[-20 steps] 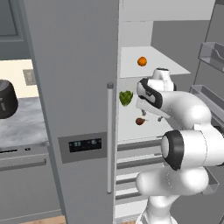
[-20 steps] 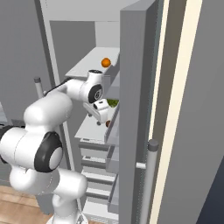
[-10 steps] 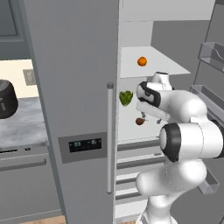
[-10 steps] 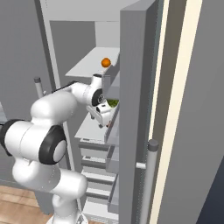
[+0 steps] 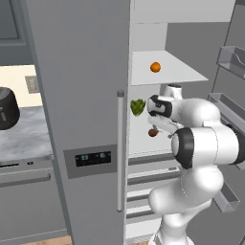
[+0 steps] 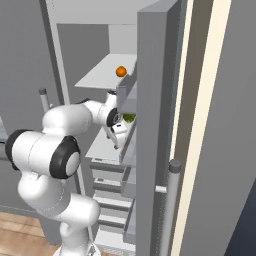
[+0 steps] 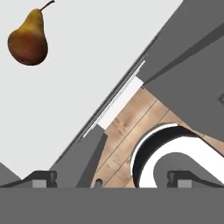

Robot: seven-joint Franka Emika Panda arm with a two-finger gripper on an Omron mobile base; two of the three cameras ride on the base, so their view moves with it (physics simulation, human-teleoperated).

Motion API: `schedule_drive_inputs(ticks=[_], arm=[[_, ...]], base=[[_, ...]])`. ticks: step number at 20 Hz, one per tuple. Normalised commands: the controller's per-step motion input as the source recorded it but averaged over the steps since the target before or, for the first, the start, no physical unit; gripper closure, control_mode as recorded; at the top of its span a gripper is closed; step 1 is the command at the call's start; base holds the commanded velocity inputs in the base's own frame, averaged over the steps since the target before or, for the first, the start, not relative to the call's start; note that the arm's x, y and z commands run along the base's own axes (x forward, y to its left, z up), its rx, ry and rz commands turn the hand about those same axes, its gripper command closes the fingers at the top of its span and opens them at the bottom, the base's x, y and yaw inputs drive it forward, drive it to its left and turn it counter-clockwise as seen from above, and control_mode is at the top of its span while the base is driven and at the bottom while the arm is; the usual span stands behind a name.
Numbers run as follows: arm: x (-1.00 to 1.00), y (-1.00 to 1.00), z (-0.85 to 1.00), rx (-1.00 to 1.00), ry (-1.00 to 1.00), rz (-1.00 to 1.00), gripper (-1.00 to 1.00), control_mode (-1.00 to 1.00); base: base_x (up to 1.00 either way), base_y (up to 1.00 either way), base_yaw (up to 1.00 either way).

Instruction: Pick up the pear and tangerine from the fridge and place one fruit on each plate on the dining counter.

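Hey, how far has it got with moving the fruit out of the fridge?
Early stage. The fridge door is already open. The gripper is open inside it, holding nothing. The pear lies on the white shelf and the tangerine on the shelf above. Both fruits are not yet picked or plated.

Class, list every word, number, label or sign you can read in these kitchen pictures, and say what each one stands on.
No text can be read anywhere.
Display panel on the fridge door: small pale marks, too small and blurred to read.
Pear, tangerine and black pot: no labels.
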Motion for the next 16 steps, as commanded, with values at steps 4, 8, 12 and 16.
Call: schedule_drive_inputs(ticks=[4,8,12,16], arm=[[0.33,-0.03,-0.23,0.00,-0.05,0.00,-1.00,-1.00],[0.31,-0.05,-0.15,0.00,-0.05,0.00,-1.00,-1.00],[0.27,-0.06,-0.11,0.00,-0.02,0.00,-1.00,-1.00],[0.25,-0.08,-0.06,0.00,0.00,0.00,-1.00,-1.00]], base=[[0.00,0.00,0.00],[0.00,0.00,0.00],[0.00,0.00,0.00],[0.00,0.00,0.00]])
